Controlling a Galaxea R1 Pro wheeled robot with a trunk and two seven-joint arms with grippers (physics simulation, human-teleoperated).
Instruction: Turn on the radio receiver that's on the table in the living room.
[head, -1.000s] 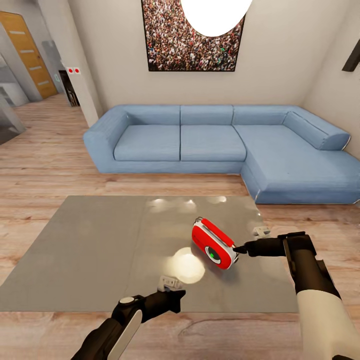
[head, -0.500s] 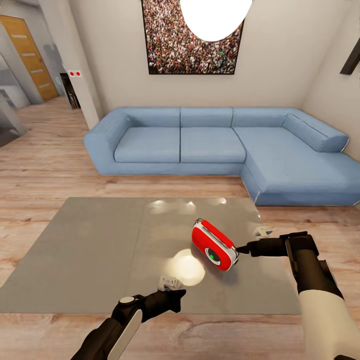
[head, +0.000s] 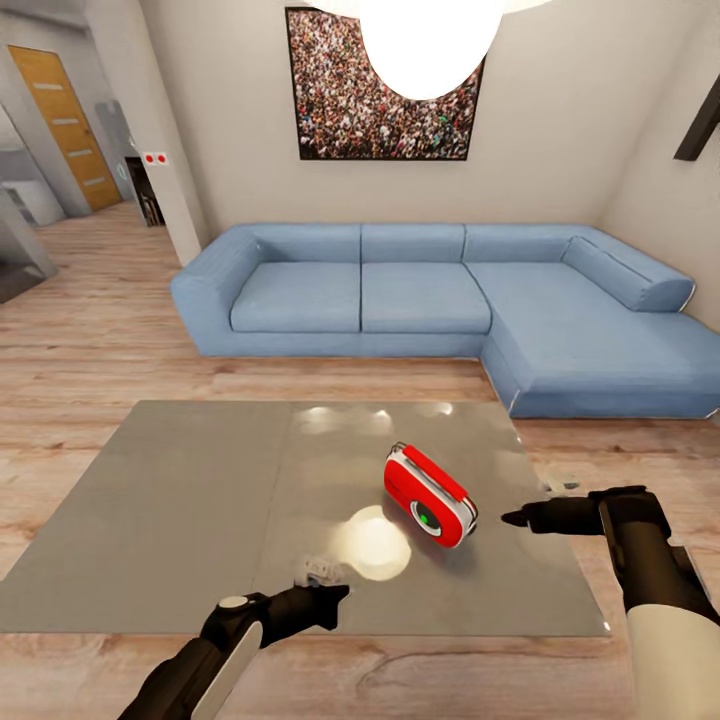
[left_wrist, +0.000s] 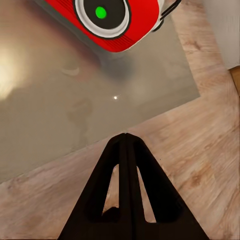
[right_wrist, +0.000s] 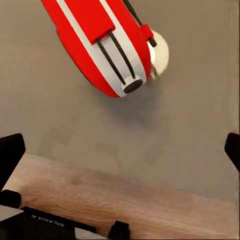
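1. Light wood plank flooring (head: 90, 350) ran beneath a long blue L-shaped sofa (head: 440, 300), a framed crowd picture (head: 385, 95) and a glowing pendant lamp (head: 425, 40), all beyond the table (head: 180, 500) in the head view.

2. On that glossy grey top, right of its middle, lay the radio receiver (head: 430, 493), standing upright with the round dial aimed toward the table's near edge, where both arms could reach it.

3. Off the radio's right end, apart from it, hung the right gripper (head: 515, 518); I judged it to be drawing back from that end. From the head it looked like a closed point, but its own wrist camera showed two dark fingertips (right_wrist: 11, 150) far apart at the frame's edges, so the jaws stood wide and held nothing.

4. Near the table's front edge, well short of the radio, the left gripper (head: 335, 597) sat with its fingers (left_wrist: 126, 150) pressed together into a single wedge, empty, probably parked clear of the work.

5. A green dot glowed at the centre of the dial (left_wrist: 102, 14) in the left wrist view, likely meaning power was on. The right wrist view instead gave the radio's white-striped top and end with its thin wire handle (right_wrist: 135, 15).
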